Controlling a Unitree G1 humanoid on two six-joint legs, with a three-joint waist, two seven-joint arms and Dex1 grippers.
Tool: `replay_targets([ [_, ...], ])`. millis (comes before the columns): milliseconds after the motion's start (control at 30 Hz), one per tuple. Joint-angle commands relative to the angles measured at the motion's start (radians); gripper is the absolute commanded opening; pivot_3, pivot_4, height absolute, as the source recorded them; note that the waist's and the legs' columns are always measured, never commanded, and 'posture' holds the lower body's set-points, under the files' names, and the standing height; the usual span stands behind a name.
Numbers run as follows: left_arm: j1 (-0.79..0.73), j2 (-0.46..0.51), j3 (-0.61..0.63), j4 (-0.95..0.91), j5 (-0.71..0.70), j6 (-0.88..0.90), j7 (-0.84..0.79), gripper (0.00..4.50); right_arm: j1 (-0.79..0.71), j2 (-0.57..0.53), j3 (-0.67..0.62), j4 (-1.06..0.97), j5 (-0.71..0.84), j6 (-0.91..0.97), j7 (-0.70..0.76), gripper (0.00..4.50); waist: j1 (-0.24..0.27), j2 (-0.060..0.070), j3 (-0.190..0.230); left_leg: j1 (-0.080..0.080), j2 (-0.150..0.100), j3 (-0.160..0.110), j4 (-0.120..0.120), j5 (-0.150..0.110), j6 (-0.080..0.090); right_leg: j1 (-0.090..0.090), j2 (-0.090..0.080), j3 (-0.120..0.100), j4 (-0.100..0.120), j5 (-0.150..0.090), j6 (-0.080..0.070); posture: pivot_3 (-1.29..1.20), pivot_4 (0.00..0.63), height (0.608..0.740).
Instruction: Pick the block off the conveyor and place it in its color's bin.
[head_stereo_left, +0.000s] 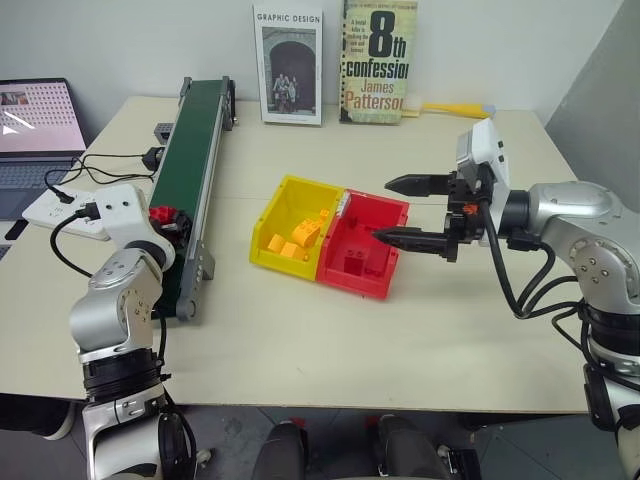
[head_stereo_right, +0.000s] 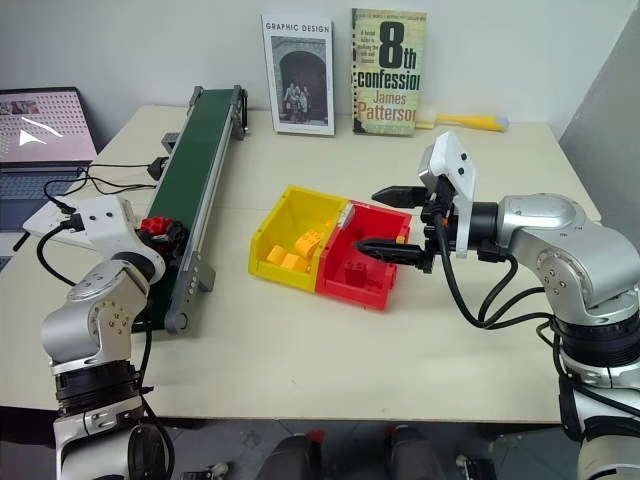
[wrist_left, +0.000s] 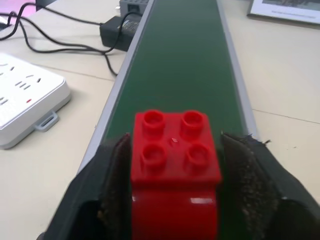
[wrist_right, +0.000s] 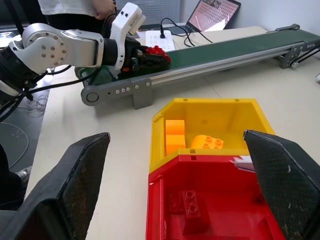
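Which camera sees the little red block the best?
The left wrist view: the block sits big and close between the left claw's fingers, studs showing. In the head views it is a small red spot by that claw on the conveyor; the right wrist view shows it far off.

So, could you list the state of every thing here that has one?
red block: on the conveyor, between the left end effector fingers
left end effector: closing around the block
right end effector: open, over the red bin
red bin: holds red blocks
yellow bin: holds yellow blocks
laptop: screen on
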Motion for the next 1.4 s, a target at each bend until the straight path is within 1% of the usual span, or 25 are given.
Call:
replay_targets([
  [33, 0.0, 0.007, 0.022, -0.04, -0.012, 0.012, 0.005, 2.01, -0.031, -0.006, -0.03, 0.0, 0.012, -0.02, 0.004, 4.5, 0.0, 0.0, 0.0, 0.0, 0.0, 0.0, 0.0, 0.0, 0.0, 0.0, 0.0, 0.0, 0.0, 0.0, 0.0, 0.0, 0.15, 0.74],
  [100, -0.005, 0.011, 0.018, -0.048, -0.013, 0.019, 0.0, 1.56, -0.034, 0.001, -0.031, 0.005, 0.01, -0.026, -0.002, 4.5, 0.0, 0.0, 0.0, 0.0, 0.0, 0.0, 0.0, 0.0, 0.0, 0.0, 0.0, 0.0, 0.0, 0.0, 0.0, 0.0, 0.15, 0.74],
  [300, -0.053, 0.029, -0.009, -0.052, -0.013, 0.026, -0.029, 1.53, -0.022, -0.01, -0.031, -0.019, 0.0, -0.033, -0.012, 4.5, 0.0, 0.0, 0.0, 0.0, 0.0, 0.0, 0.0, 0.0, 0.0, 0.0, 0.0, 0.0, 0.0, 0.0, 0.0, 0.0, 0.15, 0.74],
  [367, -0.104, 0.041, -0.047, -0.041, -0.027, 0.028, -0.081, 1.53, -0.014, -0.026, -0.038, -0.032, -0.011, -0.028, -0.025, 4.5, 0.0, 0.0, 0.0, 0.0, 0.0, 0.0, 0.0, 0.0, 0.0, 0.0, 0.0, 0.0, 0.0, 0.0, 0.0, 0.0, 0.15, 0.74],
  [500, -0.21, 0.056, -0.173, -0.019, -0.043, 0.024, -0.227, 1.53, 0.018, -0.086, -0.056, -0.08, -0.032, -0.007, -0.056, 4.5, 0.012, -0.001, 0.0, -0.002, -0.001, -0.002, 0.001, 0.0, 0.0, 0.0, 0.0, -0.003, -0.001, 0.0, 0.0, 0.0, 0.15, 0.74],
  [633, -0.327, 0.05, -0.375, 0.02, -0.048, -0.032, -0.467, 1.53, 0.093, -0.176, -0.108, -0.174, -0.007, 0.056, -0.082, 4.5, 0.022, -0.001, 0.0, -0.002, -0.002, 0.0, 0.0, 0.0, 0.0, 0.0, 0.0, -0.001, -0.003, 0.0, 0.0, 0.0, 0.15, 0.74],
  [667, -0.345, 0.045, -0.41, 0.024, -0.051, -0.044, -0.514, 1.53, 0.111, -0.191, -0.122, -0.195, 0.002, 0.069, -0.09, 4.5, 0.024, -0.001, 0.0, -0.002, -0.002, 0.0, 0.0, 0.002, -0.004, 0.0, 0.0, -0.001, -0.003, 0.0, 0.0, 0.0, 0.15, 0.74],
  [733, -0.392, 0.011, -0.509, 0.059, -0.054, -0.089, -0.644, 1.53, 0.17, -0.221, -0.173, -0.263, 0.036, 0.118, -0.117, 4.5, 0.025, -0.001, 0.0, -0.002, -0.002, 0.001, 0.0, 0.002, -0.004, 0.0, 0.0, -0.001, -0.004, 0.0, 0.0, 0.0, 0.15, 0.74],
  [800, -0.424, -0.023, -0.585, 0.102, -0.04, -0.14, -0.735, 1.53, 0.222, -0.234, -0.221, -0.32, 0.068, 0.164, -0.146, 4.5, 0.025, -0.001, 0.0, -0.002, -0.002, 0.002, 0.0, 0.002, -0.004, 0.0, 0.001, 0.0, -0.004, 0.0, 0.0, 0.0, 0.15, 0.74],
  [933, -0.449, -0.081, -0.687, 0.221, 0.017, -0.277, -0.856, 1.53, 0.306, -0.233, -0.284, -0.398, 0.098, 0.218, -0.218, 4.5, 0.015, -0.001, 0.0, -0.001, -0.001, 0.006, 0.0, 0.0, 0.0, 0.0, 0.003, 0.001, -0.003, 0.0, 0.0, 0.0, 0.15, 0.74],
  [1000, -0.46, -0.104, -0.71, 0.296, 0.048, -0.347, -0.888, 2.24, 0.324, -0.223, -0.311, -0.423, 0.118, 0.244, -0.256, 4.5, 0.009, 0.0, 0.0, 0.0, -0.001, 0.007, 0.0, 0.0, 0.0, 0.0, 0.004, 0.002, -0.001, 0.0, 0.0, 0.0, 0.15, 0.74],
  [1133, -0.5, -0.139, -0.706, 0.416, 0.084, -0.429, -0.913, 2.88, 0.345, -0.219, -0.349, -0.449, 0.147, 0.273, -0.304, 4.5, 0.0, -0.001, 0.0, 0.0, -0.001, 0.008, 0.0, 0.0, 0.001, 0.0, 0.005, 0.003, -0.001, 0.0, 0.0, 0.0, 0.15, 0.74],
  [1167, -0.512, -0.144, -0.7, 0.438, 0.089, -0.442, -0.918, 3.07, 0.35, -0.219, -0.358, -0.454, 0.153, 0.278, -0.314, 4.5, 0.001, -0.001, 0.0, 0.0, -0.001, 0.008, 0.0, 0.0, 0.001, 0.0, 0.005, 0.003, -0.001, 0.0, 0.0, 0.0, 0.15, 0.74],
  [1200, -0.52, -0.147, -0.694, 0.454, 0.091, -0.451, -0.925, 3.36, 0.354, -0.22, -0.364, -0.457, 0.159, 0.282, -0.323, 4.5, 0.001, -0.001, 0.001, -0.001, -0.001, 0.008, 0.0, 0.0, 0.001, 0.0, 0.005, 0.003, -0.002, 0.0, 0.0, 0.0, 0.15, 0.74],
  [1233, -0.525, -0.146, -0.69, 0.463, 0.091, -0.457, -0.933, 3.44, 0.357, -0.22, -0.37, -0.458, 0.165, 0.285, -0.331, 4.5, 0.001, -0.001, 0.001, -0.001, -0.001, 0.008, 0.0, 0.0, 0.001, 0.0, 0.005, 0.003, -0.002, 0.0, 0.0, 0.0, 0.15, 0.74],
  [1267, -0.53, -0.144, -0.685, 0.469, 0.091, -0.461, -0.941, 3.71, 0.359, -0.222, -0.374, -0.458, 0.172, 0.286, -0.338, 4.5, 0.001, -0.001, 0.001, -0.001, -0.002, 0.008, 0.0, 0.0, 0.001, 0.0, 0.004, 0.003, -0.003, 0.0, 0.0, 0.0, 0.15, 0.74],
  [1300, -0.533, -0.137, -0.679, 0.469, 0.09, -0.461, -0.951, 3.87, 0.361, -0.223, -0.375, -0.458, 0.176, 0.285, -0.342, 4.5, 0.001, -0.001, 0.001, -0.001, -0.002, 0.008, 0.0, 0.0, 0.001, 0.0, 0.004, 0.003, -0.003, 0.0, 0.0, 0.0, 0.15, 0.74],
  [1333, -0.534, -0.129, -0.674, 0.468, 0.089, -0.462, -0.959, 4.15, 0.362, -0.225, -0.375, -0.457, 0.179, 0.283, -0.345, 4.5, 0.001, -0.001, 0.001, -0.001, -0.002, 0.008, 0.0, 0.0, 0.001, 0.0, 0.004, 0.003, -0.003, 0.0, 0.0, 0.0, 0.15, 0.74],
  [1400, -0.529, -0.093, -0.656, 0.447, 0.084, -0.448, -0.98, 4.45, 0.358, -0.231, -0.364, -0.444, 0.18, 0.273, -0.341, 4.5, 0.001, -0.001, 0.001, -0.001, -0.002, 0.008, 0.0, 0.0, 0.001, 0.0, 0.004, 0.003, -0.003, 0.0, 0.0, 0.0, 0.15, 0.74],
])
